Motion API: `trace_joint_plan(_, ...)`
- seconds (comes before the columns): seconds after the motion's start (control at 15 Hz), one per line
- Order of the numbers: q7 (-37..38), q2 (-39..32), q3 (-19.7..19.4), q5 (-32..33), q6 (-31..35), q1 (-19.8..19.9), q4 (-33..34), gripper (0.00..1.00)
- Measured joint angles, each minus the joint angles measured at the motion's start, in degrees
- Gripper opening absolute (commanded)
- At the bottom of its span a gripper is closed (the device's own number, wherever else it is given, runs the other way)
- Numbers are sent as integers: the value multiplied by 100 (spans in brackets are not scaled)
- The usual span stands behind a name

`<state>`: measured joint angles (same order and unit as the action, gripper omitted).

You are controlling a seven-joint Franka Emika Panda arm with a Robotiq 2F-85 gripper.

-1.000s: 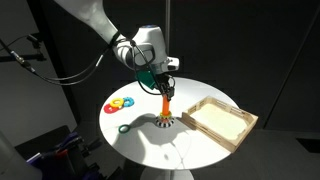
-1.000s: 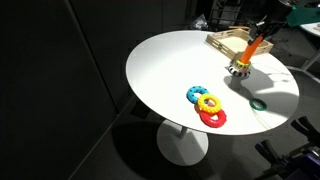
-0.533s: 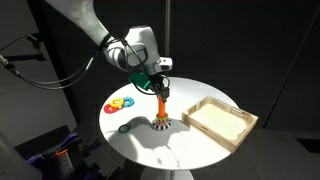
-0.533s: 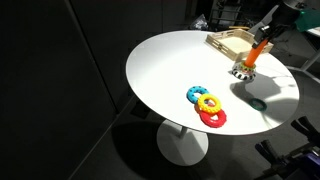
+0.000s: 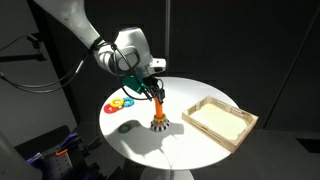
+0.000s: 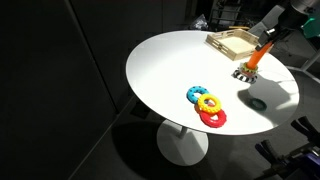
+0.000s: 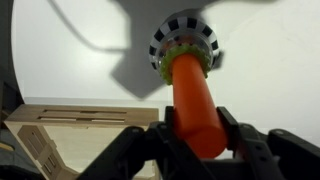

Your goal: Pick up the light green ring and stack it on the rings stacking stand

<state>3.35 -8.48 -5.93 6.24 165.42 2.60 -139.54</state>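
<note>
The rings stacking stand has an orange peg point(image 5: 156, 106) on a round black-and-white base point(image 5: 159, 125). It stands on the white table, with the peg leaning. It also shows in an exterior view point(image 6: 254, 60) and in the wrist view point(image 7: 195, 100). My gripper point(image 5: 151, 90) point(image 6: 268, 42) point(image 7: 192, 135) is shut on the top of the orange peg. The light green ring point(image 5: 123, 127) point(image 6: 252, 103) lies flat on the table beside the stand, dim in the arm's shadow and apart from the gripper.
A shallow wooden tray point(image 5: 240, 126) point(image 6: 222, 40) point(image 7: 40, 112) lies on the table beyond the stand. A cluster of red, yellow and blue rings point(image 5: 120, 104) point(image 6: 207, 104) lies on the other side. The round table's edge point(image 5: 190, 166) is close.
My gripper has moved sideways away from the tray while holding the peg's top. The peg leans more and the base has slid a little. The shadow now covers the light green ring.
</note>
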Motion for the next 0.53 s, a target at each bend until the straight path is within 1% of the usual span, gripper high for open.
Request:
trace_joint_plan(0.07,0,10,-10,0,0,0,-32,85)
trace_joint_plan(0.2,0,10,-25,-2,0,1,-91,99)
trace_joint_plan(0.4,-20,26,1,-111,-40,5,-150,100)
trace_joint_plan(0.53,-171,96,117,-416,-194,16,-185,100)
